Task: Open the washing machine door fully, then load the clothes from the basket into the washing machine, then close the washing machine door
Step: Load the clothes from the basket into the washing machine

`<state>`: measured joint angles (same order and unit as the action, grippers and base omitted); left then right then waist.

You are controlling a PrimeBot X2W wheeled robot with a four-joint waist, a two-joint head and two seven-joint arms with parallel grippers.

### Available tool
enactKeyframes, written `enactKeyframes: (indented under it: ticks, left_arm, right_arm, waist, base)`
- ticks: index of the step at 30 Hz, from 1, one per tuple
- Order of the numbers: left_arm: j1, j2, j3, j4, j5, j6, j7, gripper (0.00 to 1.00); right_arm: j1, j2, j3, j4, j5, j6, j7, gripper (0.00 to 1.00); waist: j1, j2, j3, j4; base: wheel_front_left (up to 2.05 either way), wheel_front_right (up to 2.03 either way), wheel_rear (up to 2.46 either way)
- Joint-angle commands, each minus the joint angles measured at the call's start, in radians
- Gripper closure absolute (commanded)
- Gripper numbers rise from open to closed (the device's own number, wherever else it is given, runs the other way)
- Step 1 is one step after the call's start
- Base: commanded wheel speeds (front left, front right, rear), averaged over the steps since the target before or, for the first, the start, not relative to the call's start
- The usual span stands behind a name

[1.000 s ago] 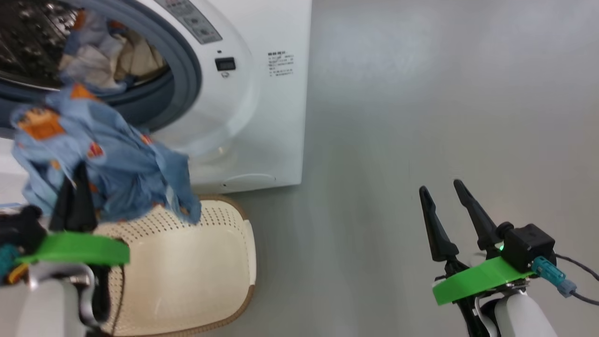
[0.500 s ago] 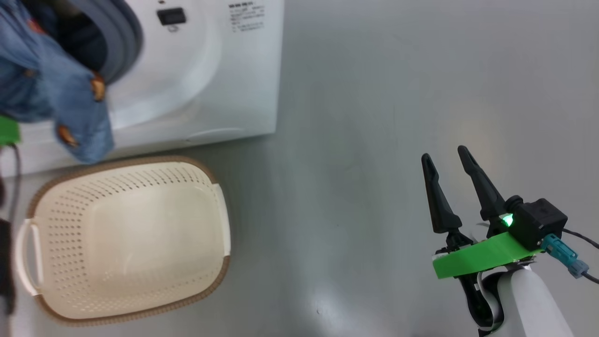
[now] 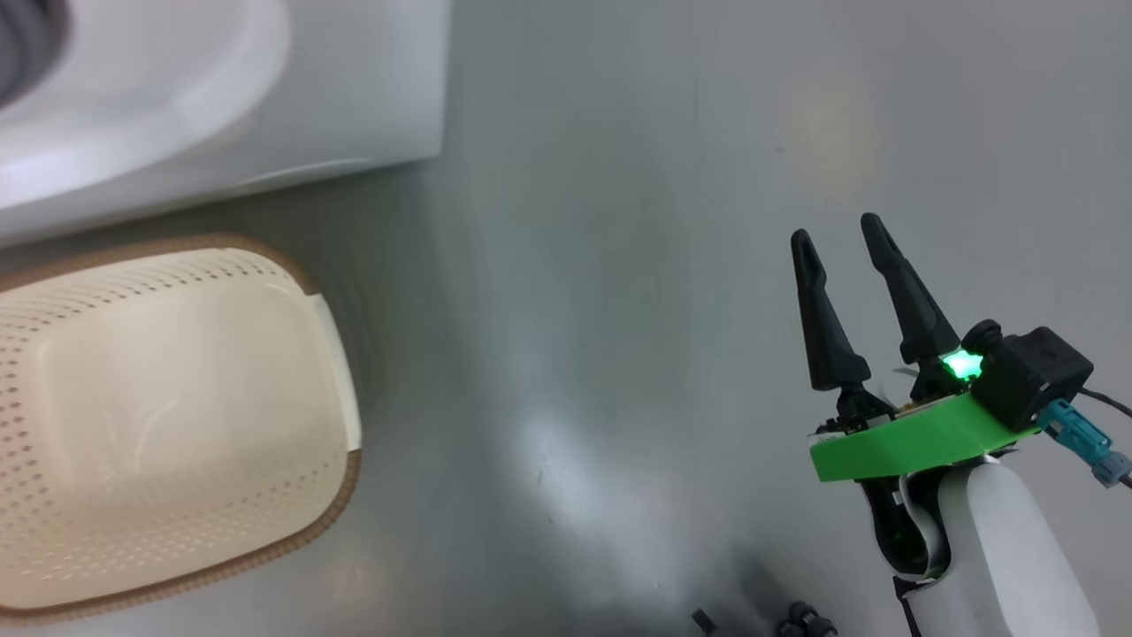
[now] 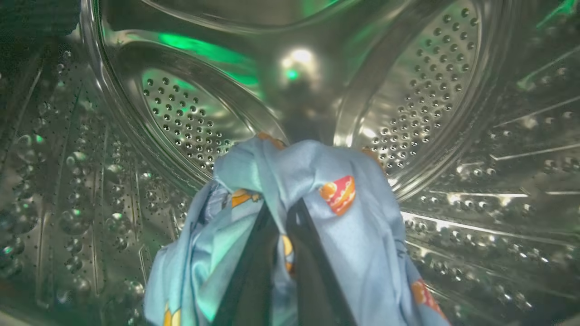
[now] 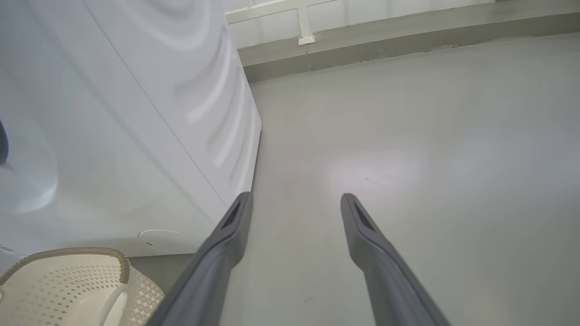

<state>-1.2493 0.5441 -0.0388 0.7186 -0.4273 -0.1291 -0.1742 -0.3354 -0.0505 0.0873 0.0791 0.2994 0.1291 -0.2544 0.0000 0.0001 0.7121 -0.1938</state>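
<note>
The clothes (image 4: 326, 181) hang deep inside the washing machine drum (image 4: 195, 122), pinched in the closed left tool (image 4: 283, 219). To do this well, lower the fabric onto the steel wall, release clear of the opening, then back straight out. The right tool (image 3: 836, 228) stands wide, holding nothing.

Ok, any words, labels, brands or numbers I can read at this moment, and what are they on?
No text can be read.
washing machine: bare white front and side, no lettering in view.
clothes: orange cartoon prints; any lettering in them is too blurred to tell.
basket: no marking.
</note>
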Motion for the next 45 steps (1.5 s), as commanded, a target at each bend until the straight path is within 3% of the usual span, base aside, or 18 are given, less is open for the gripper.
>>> enactKeyframes:
  ticks: [1, 10, 16, 32, 33, 34, 35, 36, 45]
  left_arm:
    - [-0.030, 0.076, 0.008, -0.012, -0.004, -0.001, 0.008, 1.00]
    - [-0.263, 0.162, -0.066, 0.102, 0.036, 0.004, -0.029, 1.00]
    - [-0.360, 0.163, -0.056, 0.148, 0.064, 0.032, -0.083, 1.00]
    - [-0.395, 0.128, -0.180, 0.387, 0.068, 0.000, -0.027, 1.00]
    - [-0.397, 0.126, -0.185, 0.392, 0.064, -0.001, -0.028, 0.80]
    - [-0.399, 0.124, -0.192, 0.397, 0.059, -0.001, -0.030, 0.28]
    - [-0.399, 0.120, -0.198, 0.399, 0.050, -0.001, -0.030, 0.10]
    - [-0.398, 0.118, -0.207, 0.402, 0.043, -0.001, -0.030, 0.00]
    - [-0.389, 0.121, -0.257, 0.417, -0.012, -0.001, -0.040, 0.00]
  right_arm:
    - [0.008, 0.000, 0.027, -0.025, 0.010, 0.002, -0.007, 0.00]
    - [-0.020, 0.000, 0.066, -0.024, 0.052, 0.002, -0.007, 0.00]
    - [-0.028, 0.000, 0.080, -0.023, 0.072, 0.002, -0.007, 0.00]
    - [-0.034, 0.000, 0.079, -0.020, 0.067, 0.002, -0.007, 0.00]
    - [-0.035, 0.000, 0.078, -0.019, 0.066, 0.002, -0.007, 0.00]
    - [-0.036, 0.000, 0.076, -0.019, 0.065, 0.002, -0.007, 0.00]
    - [-0.037, 0.000, 0.074, -0.018, 0.064, 0.002, -0.007, 0.00]
    - [-0.037, 0.000, 0.073, -0.018, 0.064, 0.002, -0.007, 0.00]
    - [-0.044, 0.000, 0.073, -0.014, 0.058, 0.002, -0.007, 0.00]
  waist:
    - [0.0000, -0.0001, 0.060, -0.053]
    - [0.0000, -0.0001, 0.111, -0.102]
    - [0.0000, -0.0001, 0.126, -0.119]
    - [0.0000, -0.0001, 0.132, -0.111]
    - [0.0000, -0.0001, 0.132, -0.110]
    - [0.0000, -0.0001, 0.131, -0.109]
    - [0.0000, -0.0001, 0.130, -0.109]
    - [0.0000, -0.0001, 0.128, -0.108]
    - [0.0000, -0.0001, 0.116, -0.101]
  base:
    - [0.00, 0.00, 0.00]
    - [0.00, 0.00, 0.00]
    - [0.00, 0.00, 0.00]
    - [0.00, 0.00, 0.00]
    - [0.00, 0.00, 0.00]
    - [0.00, 0.00, 0.00]
    - [0.00, 0.00, 0.00]
    - [0.00, 0.00, 0.00]
    - [0.00, 0.00, 0.00]
